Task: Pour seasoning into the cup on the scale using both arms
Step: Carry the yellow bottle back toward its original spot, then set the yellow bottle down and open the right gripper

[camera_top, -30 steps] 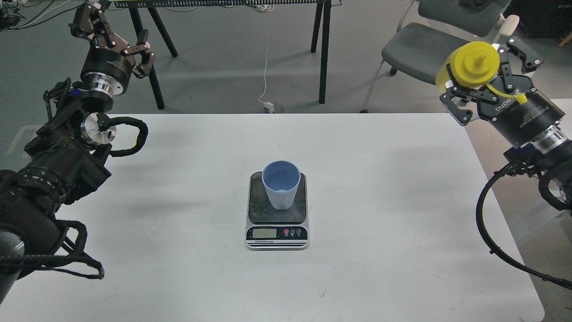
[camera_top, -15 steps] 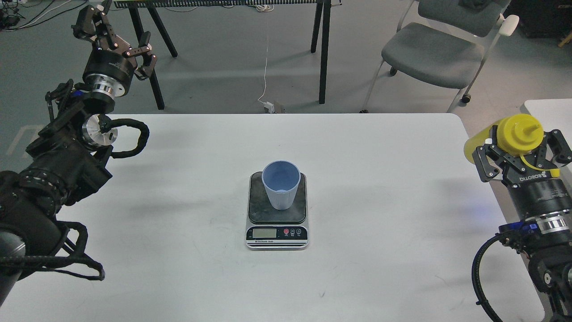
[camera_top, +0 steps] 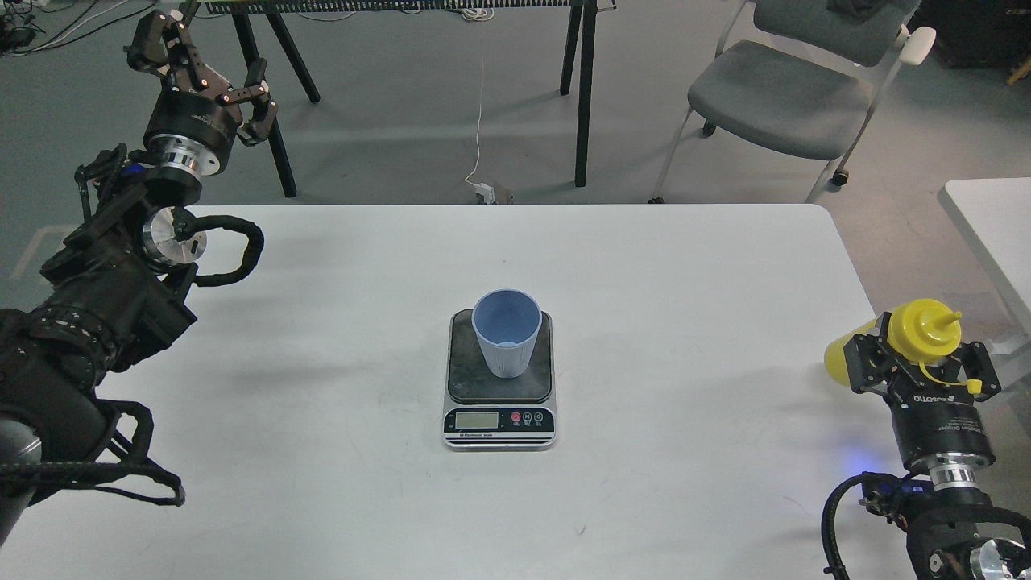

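Observation:
A light-blue cup stands upright on the dark platform of a small digital scale at the middle of the white table. My right gripper is shut on the yellow seasoning bottle and holds it over the table's right edge, nozzle up, well right of the cup. My left gripper is open and empty, raised beyond the table's far left corner.
A grey chair stands behind the table at the right. Black trestle legs stand behind the table. A second white table edge shows at the far right.
My right gripper has carried the yellow bottle down and toward the camera, from high at the far right to low at the table's right edge. The left arm has barely moved.

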`<control>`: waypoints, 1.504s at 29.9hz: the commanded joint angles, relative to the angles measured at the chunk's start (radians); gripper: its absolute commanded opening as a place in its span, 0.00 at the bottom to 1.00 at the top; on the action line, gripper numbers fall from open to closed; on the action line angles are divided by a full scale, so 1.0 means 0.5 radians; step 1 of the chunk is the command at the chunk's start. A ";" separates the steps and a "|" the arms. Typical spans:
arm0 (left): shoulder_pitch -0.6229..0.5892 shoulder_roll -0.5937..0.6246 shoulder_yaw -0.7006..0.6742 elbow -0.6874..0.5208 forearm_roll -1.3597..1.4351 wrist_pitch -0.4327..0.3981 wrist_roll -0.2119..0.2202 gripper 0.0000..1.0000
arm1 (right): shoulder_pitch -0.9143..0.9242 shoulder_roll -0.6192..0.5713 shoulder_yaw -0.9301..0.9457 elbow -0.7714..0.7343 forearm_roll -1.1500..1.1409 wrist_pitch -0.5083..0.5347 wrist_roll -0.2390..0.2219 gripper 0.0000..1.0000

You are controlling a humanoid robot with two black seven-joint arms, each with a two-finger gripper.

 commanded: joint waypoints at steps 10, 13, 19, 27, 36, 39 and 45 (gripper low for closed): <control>0.000 -0.014 0.000 -0.003 0.000 0.000 0.000 0.94 | 0.123 0.050 -0.020 -0.137 -0.006 0.000 0.086 0.37; 0.000 -0.014 0.000 0.000 -0.003 0.000 0.000 0.94 | 0.154 0.056 -0.023 -0.183 -0.009 0.000 0.101 0.37; -0.003 -0.014 0.000 0.000 0.000 0.000 0.000 0.94 | 0.212 0.081 -0.053 -0.269 -0.021 0.000 0.154 0.37; -0.003 -0.011 0.000 -0.003 -0.003 0.000 0.000 0.94 | 0.264 0.130 -0.164 -0.343 -0.037 0.000 0.261 0.37; 0.000 -0.011 0.000 -0.003 -0.003 0.000 0.000 0.94 | 0.298 0.115 -0.394 -0.337 -0.046 0.000 0.460 0.37; 0.000 -0.011 0.000 0.000 0.000 0.000 0.000 0.94 | 0.298 0.112 -0.397 -0.340 -0.049 0.000 0.464 0.38; -0.003 -0.008 0.000 0.000 -0.003 0.000 0.000 0.94 | 0.292 0.112 -0.397 -0.334 -0.080 0.000 0.467 0.71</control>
